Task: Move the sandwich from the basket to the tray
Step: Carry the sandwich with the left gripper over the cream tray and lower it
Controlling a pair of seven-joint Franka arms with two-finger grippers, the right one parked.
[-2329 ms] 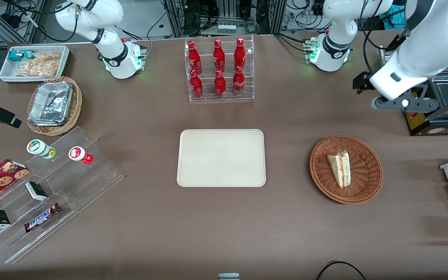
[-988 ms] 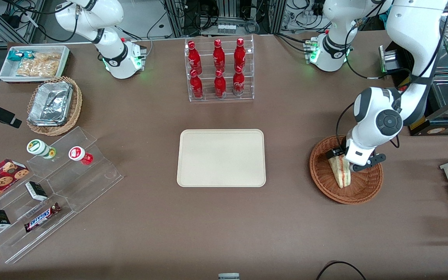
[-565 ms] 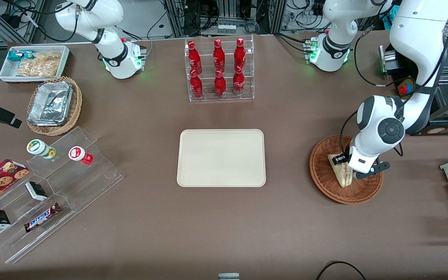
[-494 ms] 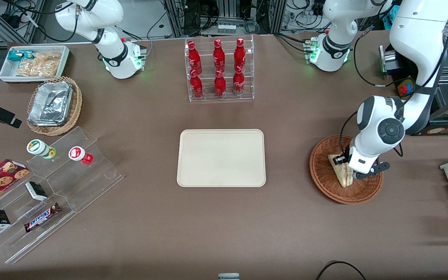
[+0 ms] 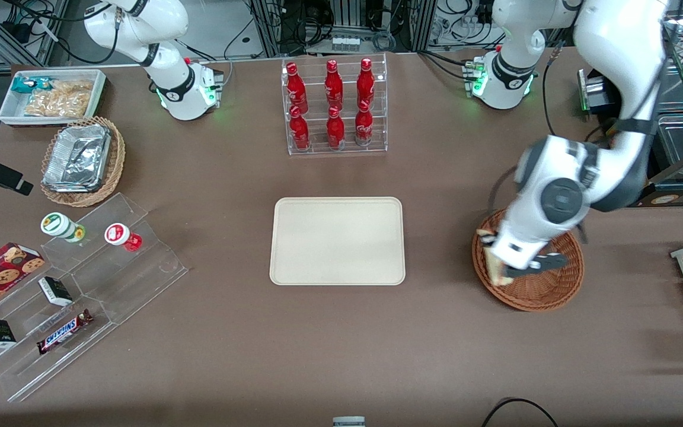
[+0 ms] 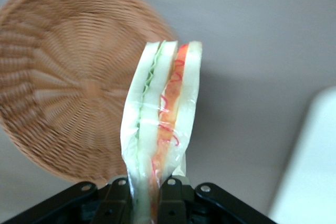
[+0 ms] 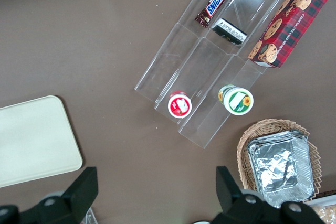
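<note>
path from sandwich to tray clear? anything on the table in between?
Nothing visible in the way. The gripper holds the sandwich lifted over the basket rim, on the side toward the tray. Only bare table lies between basket and tray, and the tray carries nothing.

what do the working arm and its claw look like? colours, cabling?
The left arm has glossy white shells with grey joint caps, a black cable along the forearm and a green-lit base. Its claw, over the basket's edge, is black with bolted fingers.
</note>
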